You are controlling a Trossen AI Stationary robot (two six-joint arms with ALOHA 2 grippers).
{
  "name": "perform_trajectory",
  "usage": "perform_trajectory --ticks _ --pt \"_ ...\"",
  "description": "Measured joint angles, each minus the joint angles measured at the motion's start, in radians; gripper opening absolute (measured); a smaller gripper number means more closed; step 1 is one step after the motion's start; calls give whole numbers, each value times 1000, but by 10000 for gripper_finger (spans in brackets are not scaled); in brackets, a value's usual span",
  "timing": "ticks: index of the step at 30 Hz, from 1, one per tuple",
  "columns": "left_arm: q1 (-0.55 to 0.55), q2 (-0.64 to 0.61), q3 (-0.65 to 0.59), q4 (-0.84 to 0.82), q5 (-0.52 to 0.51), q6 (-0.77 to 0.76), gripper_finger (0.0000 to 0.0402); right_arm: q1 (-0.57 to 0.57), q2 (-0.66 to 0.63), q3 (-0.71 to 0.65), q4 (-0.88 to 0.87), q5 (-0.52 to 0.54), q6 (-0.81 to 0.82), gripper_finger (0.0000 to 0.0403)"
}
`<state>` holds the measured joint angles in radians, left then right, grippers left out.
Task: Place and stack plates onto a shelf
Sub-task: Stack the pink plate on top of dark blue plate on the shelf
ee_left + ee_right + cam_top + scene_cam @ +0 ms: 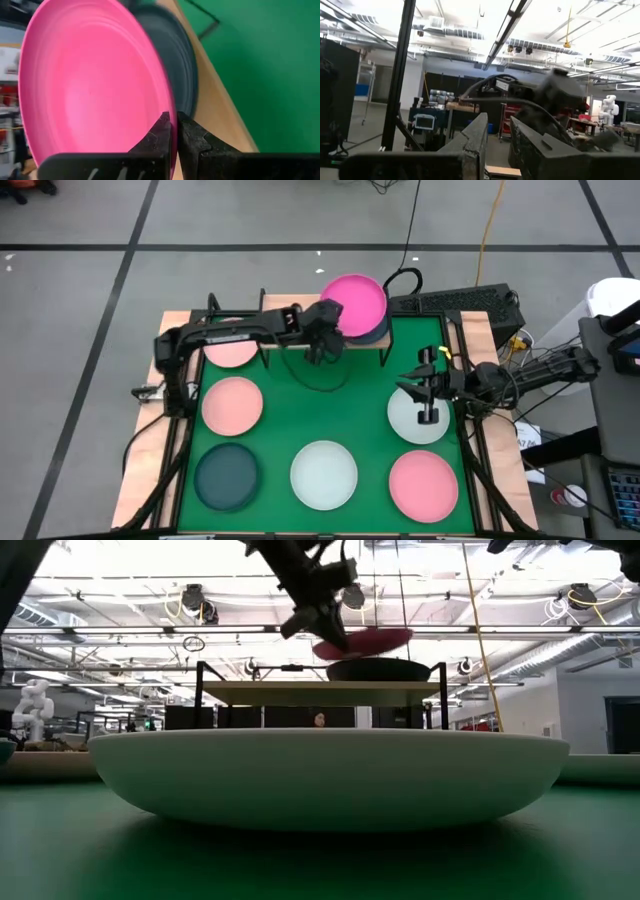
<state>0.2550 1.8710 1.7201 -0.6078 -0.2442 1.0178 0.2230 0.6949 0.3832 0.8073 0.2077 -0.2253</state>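
While the left gripper (173, 131) pinches the rim of the magenta plate (355, 302), you carry that plate tilted just above the dark teal plate (172, 65), which lies on the right end of the shelf (320, 692). Expect three risks. First, the grip is a thin edge hold, so the plate may pivot or slip from the fingers if you move sharply. Second, releasing it off-centre may leave it overhanging the teal plate and sliding off the plank's far edge. Third, pressing down too hard may shift the plate underneath.

Note that the right gripper (428, 388) waits over the pale mint plate (417, 418) on the green mat (330, 405), its fingers nearly together and holding nothing. Five other plates lie about the mat and shelf; keep both arms well apart.
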Motion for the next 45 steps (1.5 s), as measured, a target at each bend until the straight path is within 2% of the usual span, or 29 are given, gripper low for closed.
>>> perform_trajectory --ticks 5,10,14,22,28,33,41,45 --pt "18 84 127 -102 44 9 12 0 0 0 3 0 1 68" --pt "24 147 198 -151 71 19 12 0 -3 0 8 0 -4 68" --pt "27 149 204 -156 117 7 12 0 -11 0 12 0 -20 68" --pt "60 150 204 -204 124 0 12 0 -16 0 47 0 -51 68" --pt "99 150 204 -203 233 -5 12 0 -16 0 49 0 -52 68" --pt "93 150 204 -202 244 -8 12 0 -16 0 48 0 -51 68" --pt "71 150 203 -157 243 -21 77 0 -16 0 34 2 -49 68" --pt "69 150 203 -153 205 -36 90 0 -16 0 28 2 -49 68"
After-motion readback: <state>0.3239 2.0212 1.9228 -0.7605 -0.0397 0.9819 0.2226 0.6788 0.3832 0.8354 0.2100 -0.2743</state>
